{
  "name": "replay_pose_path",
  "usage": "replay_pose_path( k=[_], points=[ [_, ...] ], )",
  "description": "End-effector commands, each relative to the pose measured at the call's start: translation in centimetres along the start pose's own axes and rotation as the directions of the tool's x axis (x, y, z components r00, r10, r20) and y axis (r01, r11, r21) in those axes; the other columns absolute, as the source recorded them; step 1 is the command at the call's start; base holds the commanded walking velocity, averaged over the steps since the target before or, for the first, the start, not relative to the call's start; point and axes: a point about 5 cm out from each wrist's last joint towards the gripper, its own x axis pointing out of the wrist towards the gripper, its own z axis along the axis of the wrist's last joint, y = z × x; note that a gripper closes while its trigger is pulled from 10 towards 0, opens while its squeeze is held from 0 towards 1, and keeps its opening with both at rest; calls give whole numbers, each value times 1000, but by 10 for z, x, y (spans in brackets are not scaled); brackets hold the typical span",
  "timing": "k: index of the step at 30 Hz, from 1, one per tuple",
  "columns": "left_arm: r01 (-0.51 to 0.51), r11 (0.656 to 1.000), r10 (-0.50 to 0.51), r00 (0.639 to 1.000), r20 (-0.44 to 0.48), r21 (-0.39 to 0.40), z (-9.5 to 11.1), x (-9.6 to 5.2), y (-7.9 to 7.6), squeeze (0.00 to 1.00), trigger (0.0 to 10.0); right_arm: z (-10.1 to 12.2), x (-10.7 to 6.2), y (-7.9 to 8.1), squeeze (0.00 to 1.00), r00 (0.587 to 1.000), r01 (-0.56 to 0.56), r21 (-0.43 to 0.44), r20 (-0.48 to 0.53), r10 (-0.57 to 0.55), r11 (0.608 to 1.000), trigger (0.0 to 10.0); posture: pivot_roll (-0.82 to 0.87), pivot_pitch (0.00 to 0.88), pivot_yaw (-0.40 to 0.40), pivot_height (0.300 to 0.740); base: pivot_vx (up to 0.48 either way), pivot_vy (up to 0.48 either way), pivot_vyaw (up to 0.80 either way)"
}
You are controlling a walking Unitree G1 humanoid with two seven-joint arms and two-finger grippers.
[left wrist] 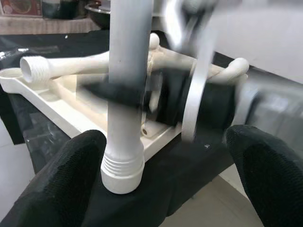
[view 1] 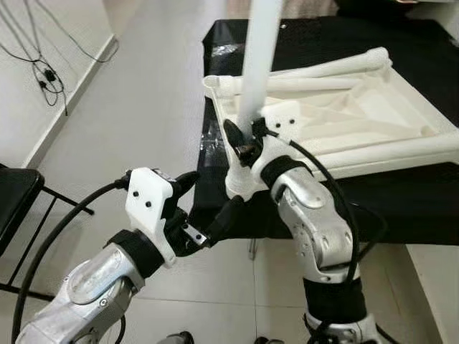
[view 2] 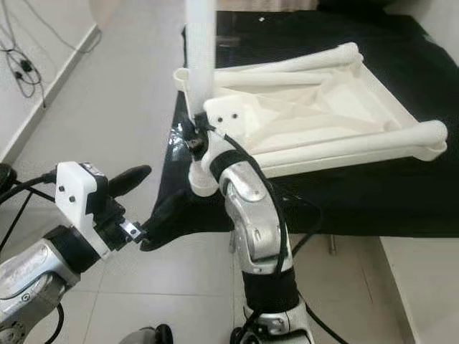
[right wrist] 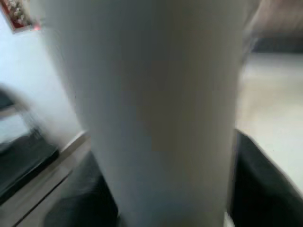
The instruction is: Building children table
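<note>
A white plastic table leg stands nearly upright in the centre of the head view, its threaded lower end resting near the front edge of a black-covered worktop. The right gripper, at centre frame, has its black fingers closed around the leg low down, just above the threads; the right wrist view is close up on the pale tube, with dark fingers on either side. The right forearm rises steeply from the lower right, bent sharply at the wrist.

Behind the leg, in the upper right, the white tabletop lies upside down on the worktop, with other legs lying across it and a round corner socket at its upper left corner, just beside the held leg.

The left gripper, in the lower left, hovers over the floor in front of the worktop, its fingers spread open and empty, pointing towards the leg's base.

The step in hand looks like fitting this leg. The next move likely calls for keeping the threaded end square in the corner socket beneath it and twisting it further in.
</note>
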Motion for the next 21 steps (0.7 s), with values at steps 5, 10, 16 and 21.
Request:
replay_pose_path(
  k=[5,10,16,21],
  points=[
    [10,1000,-10,1000,-22,-8,-3,-1,-2,0,10000,39,-9,4,0,892,-423,2,180,416,906,10000,156,268,-6,740,0,0,0],
    [8,1000,-8,1000,-21,-8,-3,-2,-2,0,10000,54,-12,-10,0,801,-573,-111,132,584,812,10000,162,273,-9,740,0,0,0],
    [10,1000,-10,1000,-26,-8,-3,-4,-4,0,10000,61,-2,-32,0,694,-707,-181,8,720,684,10000,179,279,-9,740,0,0,0],
    [6,1000,-6,1000,-30,-3,-1,-6,-3,0,10000,71,2,-43,0,616,-776,-184,-22,787,603,0,194,287,-5,740,0,0,0]
  ],
)
